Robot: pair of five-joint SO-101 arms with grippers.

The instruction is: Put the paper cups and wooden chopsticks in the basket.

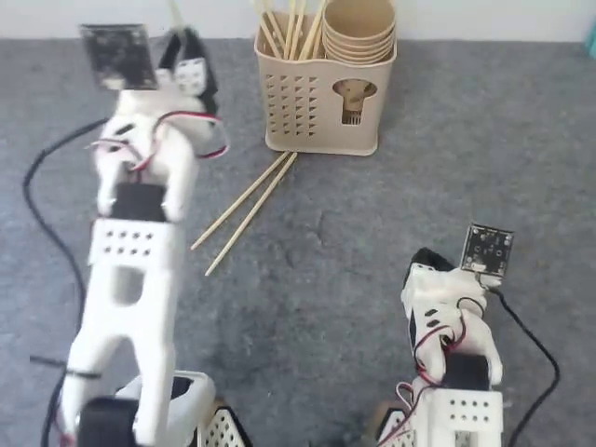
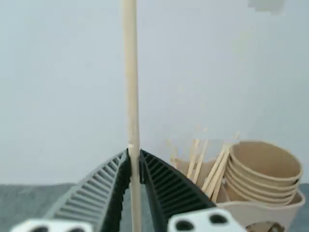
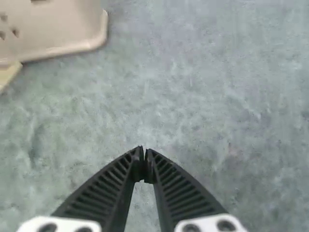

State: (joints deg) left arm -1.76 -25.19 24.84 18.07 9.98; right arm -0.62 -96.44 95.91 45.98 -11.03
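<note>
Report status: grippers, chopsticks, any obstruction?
Left gripper shut on one chopstick, upright beside basket. Right gripper shut, empty, over carpet. Paper cups in basket; two chopsticks on carpet. Path looks clear.

Stacked cups [image 1: 358, 28] in basket [image 1: 307, 107], chopsticks [image 1: 247, 203] beside

The table [image 1: 372, 242] is viewed from overhead, while the basket [image 1: 298, 107], shared by all views, is seen level from the left wrist and downward, close, from the right.
</note>
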